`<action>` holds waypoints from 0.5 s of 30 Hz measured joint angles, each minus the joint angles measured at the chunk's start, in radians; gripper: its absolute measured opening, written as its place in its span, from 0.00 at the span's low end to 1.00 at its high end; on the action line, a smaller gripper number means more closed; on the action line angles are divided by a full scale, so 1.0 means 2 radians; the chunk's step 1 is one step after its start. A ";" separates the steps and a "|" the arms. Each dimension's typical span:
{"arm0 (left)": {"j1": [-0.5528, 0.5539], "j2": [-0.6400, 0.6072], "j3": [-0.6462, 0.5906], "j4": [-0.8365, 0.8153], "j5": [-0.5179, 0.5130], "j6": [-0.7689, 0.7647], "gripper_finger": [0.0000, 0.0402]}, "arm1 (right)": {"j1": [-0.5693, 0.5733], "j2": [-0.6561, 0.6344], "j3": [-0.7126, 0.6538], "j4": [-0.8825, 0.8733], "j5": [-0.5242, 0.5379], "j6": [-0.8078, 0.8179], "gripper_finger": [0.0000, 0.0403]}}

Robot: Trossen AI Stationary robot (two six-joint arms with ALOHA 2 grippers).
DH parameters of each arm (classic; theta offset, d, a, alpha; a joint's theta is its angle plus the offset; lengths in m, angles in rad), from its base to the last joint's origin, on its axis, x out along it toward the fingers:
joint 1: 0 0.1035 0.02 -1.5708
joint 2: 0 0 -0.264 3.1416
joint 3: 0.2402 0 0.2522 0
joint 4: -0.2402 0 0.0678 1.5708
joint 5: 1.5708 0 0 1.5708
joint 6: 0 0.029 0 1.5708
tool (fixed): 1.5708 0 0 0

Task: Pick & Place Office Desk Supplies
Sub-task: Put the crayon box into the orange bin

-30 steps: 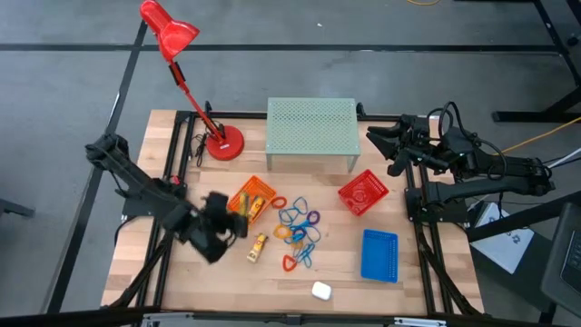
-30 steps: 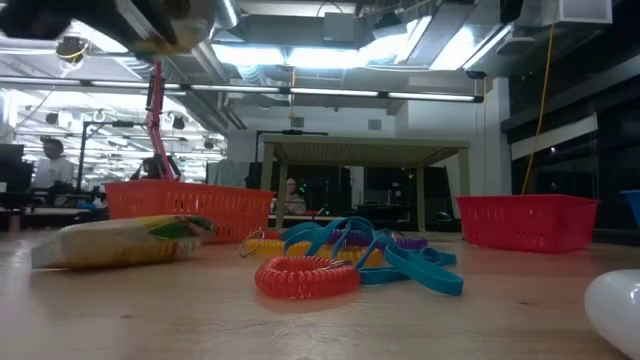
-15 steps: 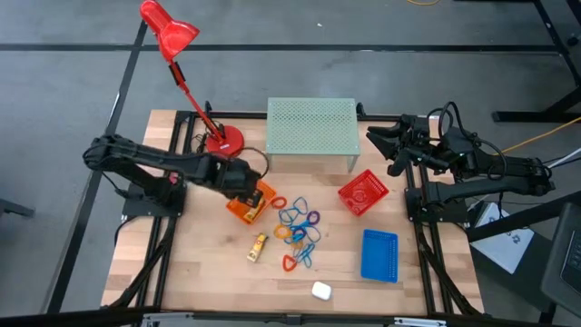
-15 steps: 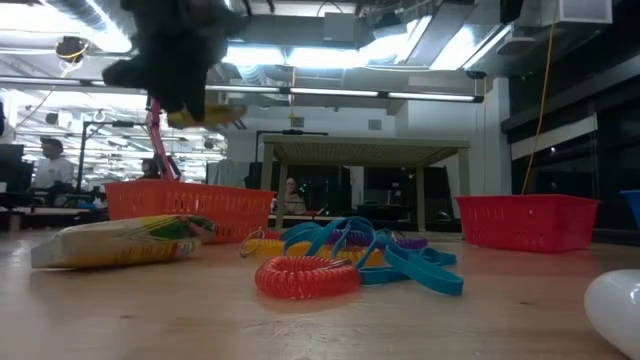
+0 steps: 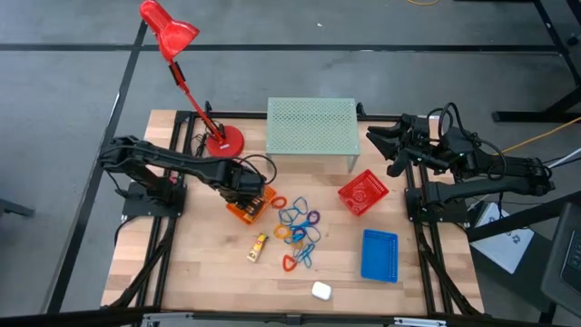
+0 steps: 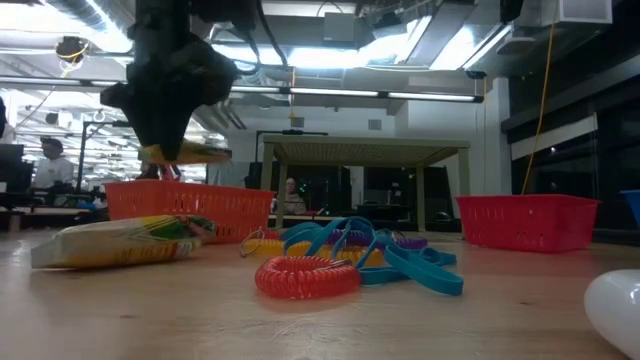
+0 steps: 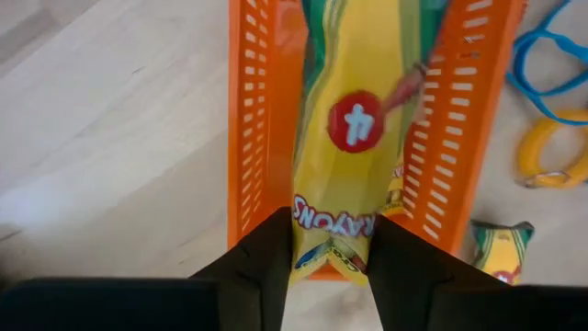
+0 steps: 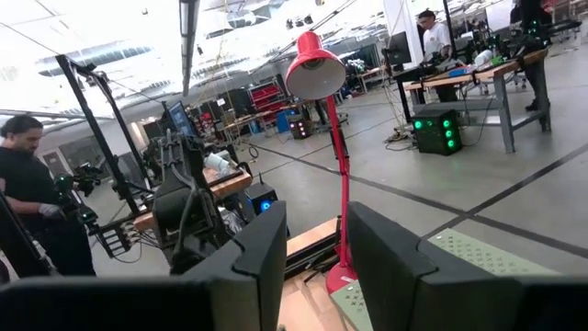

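High view — three baskets [image 5: 251, 202], two loose yellow tubes [image 5: 259, 246], left claw [image 5: 247, 186] gripping a third.

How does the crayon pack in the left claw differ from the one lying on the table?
The held crayon pack is off the table, pinched by the left claw over the orange basket; the loose crayon pack lies flat on the wood, untouched, near the coloured loops. Both are yellow.

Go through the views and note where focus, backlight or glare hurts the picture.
Low view: the near yellow crayon packet and white rounded object are soft, and the left gripper is a backlit silhouette against bright ceiling lights. Left wrist view: the held yellow crayon packet over the orange mesh basket reads clearly. High view: even light.
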 joint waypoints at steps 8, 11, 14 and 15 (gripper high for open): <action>-0.007 0.004 0.000 0.000 -0.005 -0.023 0.45 | 0.000 0.000 0.000 0.000 0.000 0.000 0.29; -0.014 -0.006 0.000 0.003 -0.006 -0.047 0.48 | 0.000 0.000 0.000 0.000 0.000 0.000 0.29; -0.029 -0.029 0.000 0.030 -0.027 -0.084 0.50 | 0.000 0.000 0.000 0.000 0.000 0.000 0.29; -0.036 -0.039 0.000 0.042 -0.041 -0.100 0.50 | 0.000 0.000 0.000 0.000 0.000 0.000 0.29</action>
